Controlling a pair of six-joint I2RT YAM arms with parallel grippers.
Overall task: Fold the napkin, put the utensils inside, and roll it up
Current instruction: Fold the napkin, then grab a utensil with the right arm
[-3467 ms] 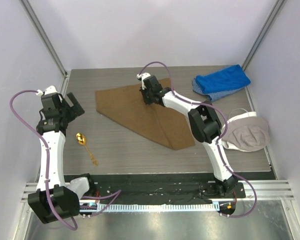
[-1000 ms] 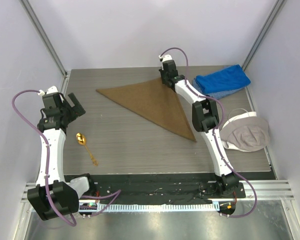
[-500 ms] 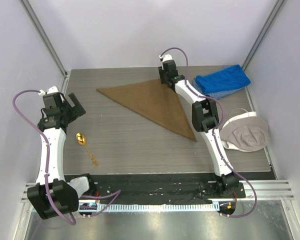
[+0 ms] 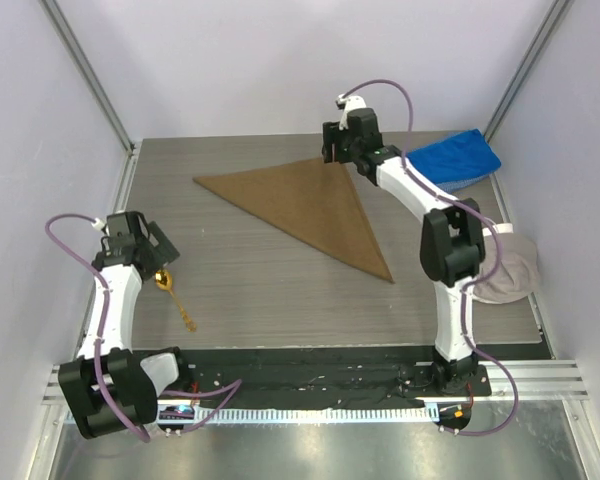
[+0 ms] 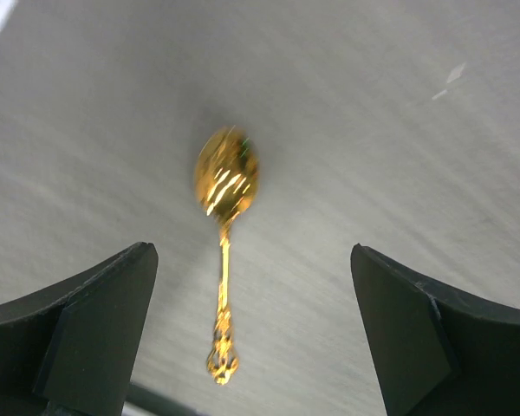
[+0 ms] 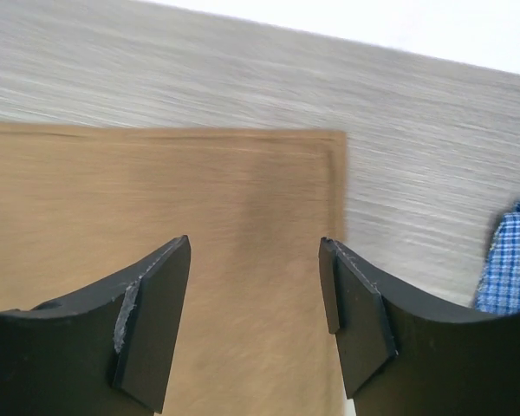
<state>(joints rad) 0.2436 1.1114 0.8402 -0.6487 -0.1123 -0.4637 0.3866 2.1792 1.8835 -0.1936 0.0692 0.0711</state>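
We see the left gripper (image 4: 150,243) with its jaws spread wide and nothing between them, hanging above the gold spoon (image 4: 168,288) at the left side of the table (image 4: 250,290). In the left wrist view the spoon (image 5: 225,186) lies flat on the bare wood between the two dark fingers (image 5: 104,321), its round bowl pointing away and its ornate handle towards the camera; the fingers do not touch it. The right gripper (image 4: 333,150) is also parted, though less widely, and holds nothing. It sits over the far right corner of the napkin (image 4: 310,205), which lies folded into a flat triangle across the far middle of the table. From the right wrist we see the tan cloth (image 6: 156,191) passing under both fingertips (image 6: 160,295), with its square corner just beyond them. The blue cloth (image 4: 450,160) lies near, to the right.
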